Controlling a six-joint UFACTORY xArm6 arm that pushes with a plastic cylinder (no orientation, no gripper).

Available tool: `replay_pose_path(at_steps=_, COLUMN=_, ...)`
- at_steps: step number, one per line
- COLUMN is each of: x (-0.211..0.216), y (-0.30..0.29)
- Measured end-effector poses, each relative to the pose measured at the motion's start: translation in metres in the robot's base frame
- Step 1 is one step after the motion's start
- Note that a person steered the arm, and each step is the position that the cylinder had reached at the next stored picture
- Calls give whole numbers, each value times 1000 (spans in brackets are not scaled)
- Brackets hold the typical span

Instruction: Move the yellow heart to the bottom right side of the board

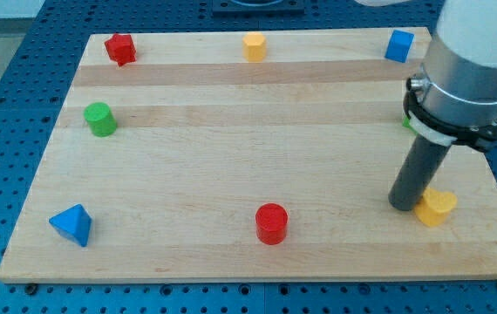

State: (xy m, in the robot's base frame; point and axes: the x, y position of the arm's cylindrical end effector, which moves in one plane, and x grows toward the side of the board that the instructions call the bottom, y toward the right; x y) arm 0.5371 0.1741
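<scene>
The yellow heart (436, 208) lies near the board's right edge, low in the view. My tip (404, 206) rests on the board right at the heart's left side, touching or almost touching it. The dark rod rises from there to the arm's grey body at the view's upper right, which hides part of the board behind it.
A wooden board (231, 148) holds a red star-like block (119, 49), a yellow block (254, 45), a blue cube (398, 45), a green cylinder (100, 119), a blue triangular block (72, 224) and a red cylinder (272, 223). A green sliver (408, 122) shows behind the arm.
</scene>
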Motion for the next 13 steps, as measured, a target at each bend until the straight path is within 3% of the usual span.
replay_pose_path(at_steps=4, x=-24, y=32)
replay_pose_path(at_steps=13, x=0, y=50)
